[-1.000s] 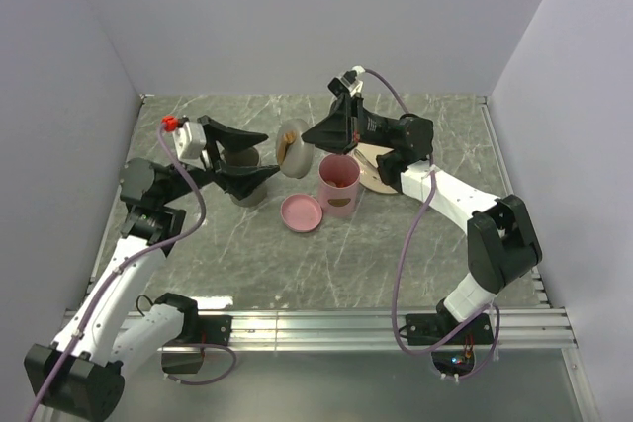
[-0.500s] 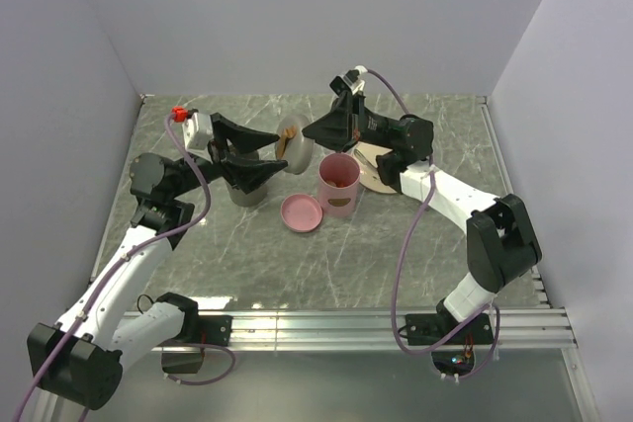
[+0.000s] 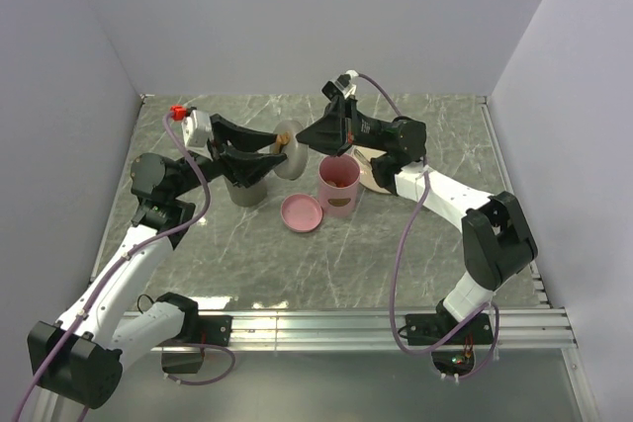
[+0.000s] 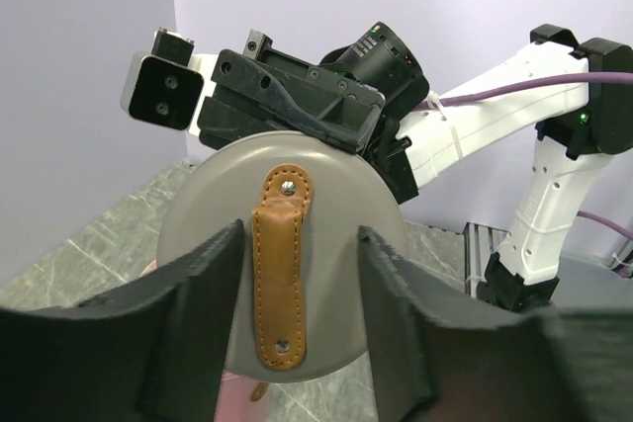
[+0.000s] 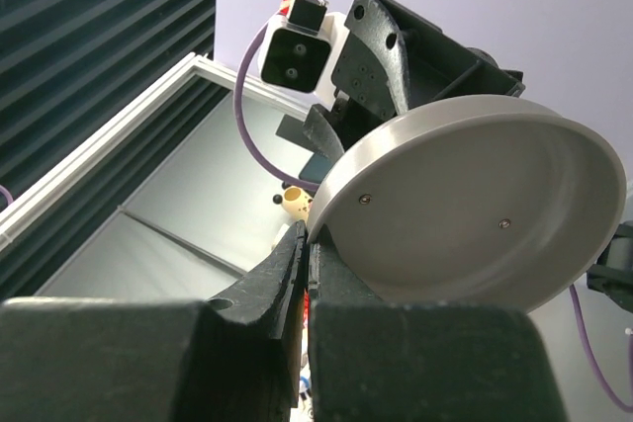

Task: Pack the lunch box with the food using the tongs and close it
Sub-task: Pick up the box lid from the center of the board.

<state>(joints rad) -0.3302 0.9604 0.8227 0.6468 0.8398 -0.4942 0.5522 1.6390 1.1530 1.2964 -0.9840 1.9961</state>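
- Here, the grey marble-patterned surface carries a pink cylindrical canister, which stands upright near the middle with its top open and a dark mark on its side.
- A dark grey cup stands on the surface, under the left arm.
- A pale round plate lies behind the canister and is partly hidden by the right arm.
- A pale grey round lid with a brown strap handle is held in the air. It stands on its edge, higher than the canister's mouth and to its left side.
- A pink shallow round dish lies flat just beside the canister, toward the near edge.
- The right end effector is closed tight on the rim of the lid, and the hollow underside of the lid faces its camera.
- The left end effector is about half wide. Its two fingers stand one on each side of the strap, with a small gap on both sides.
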